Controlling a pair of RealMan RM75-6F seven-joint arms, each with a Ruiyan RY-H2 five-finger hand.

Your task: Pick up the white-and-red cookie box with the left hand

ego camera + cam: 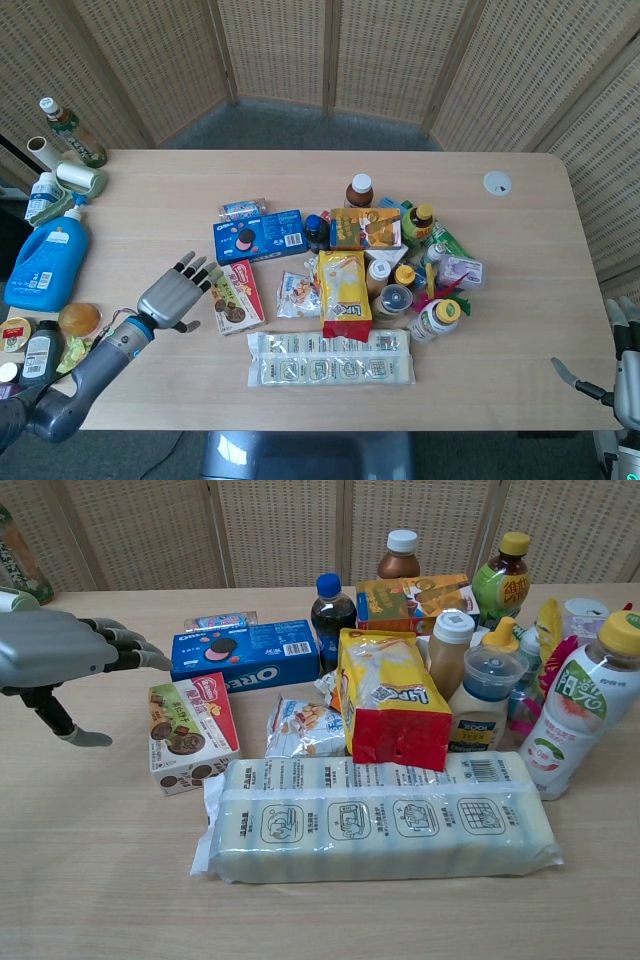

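The white-and-red cookie box (237,297) lies flat on the table, left of the snack pile; in the chest view the cookie box (192,732) shows green, red and white panels with cookie pictures. My left hand (176,296) hovers just left of it with its fingers spread and nothing held. In the chest view the left hand (60,658) sits apart from the box, with its fingertips pointing toward the box's far left corner. My right hand (624,362) is at the table's lower right edge, far from the box, holding nothing.
A blue Oreo box (259,234) lies just behind the cookie box. A long clear pack (330,357) lies in front, a small snack bag (298,294) and a yellow-red bag (344,292) to the right. Bottles and a blue jug (46,262) crowd the left edge.
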